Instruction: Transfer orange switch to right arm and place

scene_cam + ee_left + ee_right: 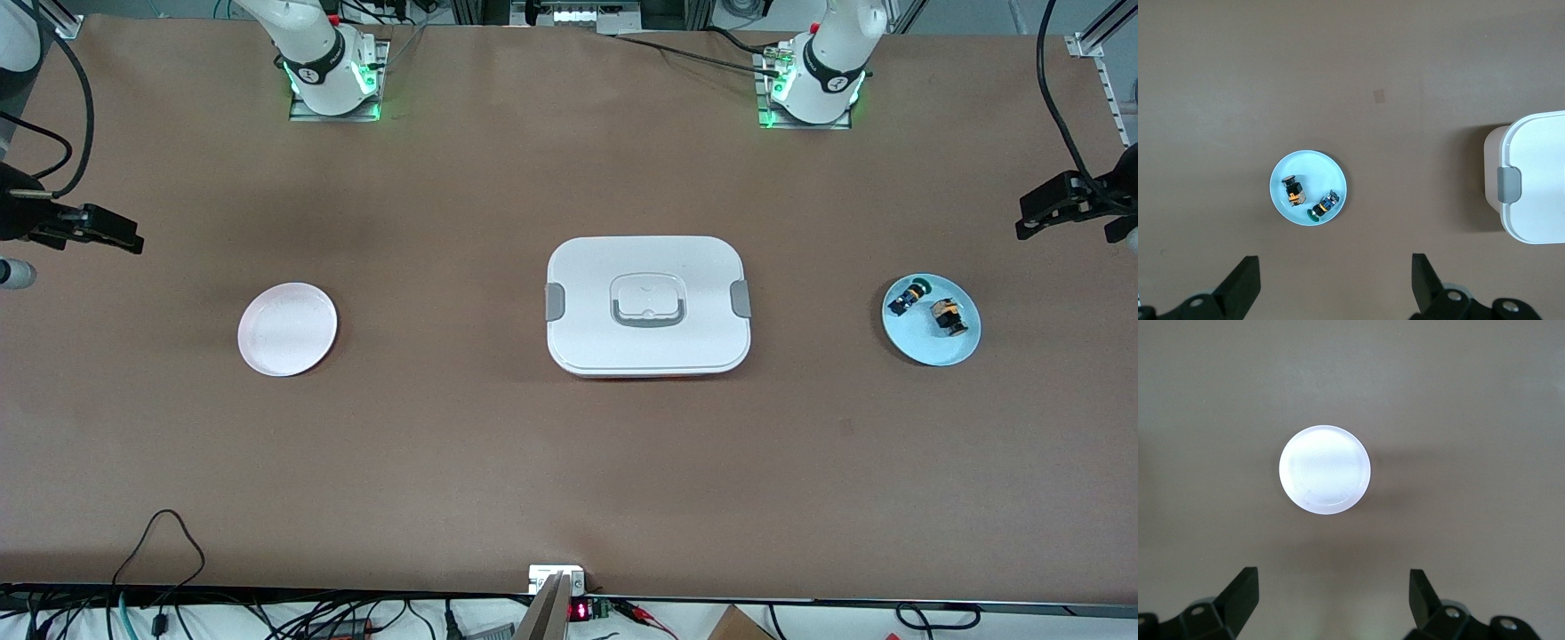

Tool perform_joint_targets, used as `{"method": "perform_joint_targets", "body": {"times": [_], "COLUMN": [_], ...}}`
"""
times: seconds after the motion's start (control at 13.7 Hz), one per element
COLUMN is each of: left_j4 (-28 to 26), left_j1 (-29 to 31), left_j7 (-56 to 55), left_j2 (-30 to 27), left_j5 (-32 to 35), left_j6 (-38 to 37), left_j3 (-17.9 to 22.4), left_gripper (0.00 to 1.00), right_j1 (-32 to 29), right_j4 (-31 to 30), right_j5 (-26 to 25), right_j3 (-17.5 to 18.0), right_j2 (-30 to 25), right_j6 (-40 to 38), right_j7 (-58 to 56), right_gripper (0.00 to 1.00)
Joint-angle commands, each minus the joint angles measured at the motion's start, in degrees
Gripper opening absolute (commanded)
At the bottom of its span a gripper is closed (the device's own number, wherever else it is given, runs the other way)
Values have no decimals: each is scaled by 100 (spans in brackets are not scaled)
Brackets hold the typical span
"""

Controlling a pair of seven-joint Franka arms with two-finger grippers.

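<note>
The orange switch (949, 317) lies on a pale blue plate (956, 351) toward the left arm's end of the bench (569, 462), just beside a black-blue switch (909, 296) with what looks like a green cap. A white lidded box (647, 305) sits mid-bench, and a white plate (287, 328) lies toward the right arm's end. The left pincer (1336, 283) hangs high over the blue plate, jaws spread wide and holding nothing. The right pincer (1333, 600) hangs over the white plate, equally wide and unladen.
</note>
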Motion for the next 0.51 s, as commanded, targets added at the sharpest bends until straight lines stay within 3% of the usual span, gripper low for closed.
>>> {"method": "perform_joint_targets", "body": {"times": [0.0,0.44], "left_j4": [12,64], "left_j1": [-7,-33], "left_j7": [52,130], "left_j2": [-87,-27], "left_j5": [-69,-104], "left_j6": [-55,-3], "left_j3": [-22,-49], "left_gripper": [100,100], "right_j1": [-20,6], "right_j4": [61,35], "right_j5": [14,33], "right_j3": [-20,-11], "right_j2": [11,-16], "right_j6": [-70,-61], "right_j7": [-59,-58], "right_gripper": [100,100]}}
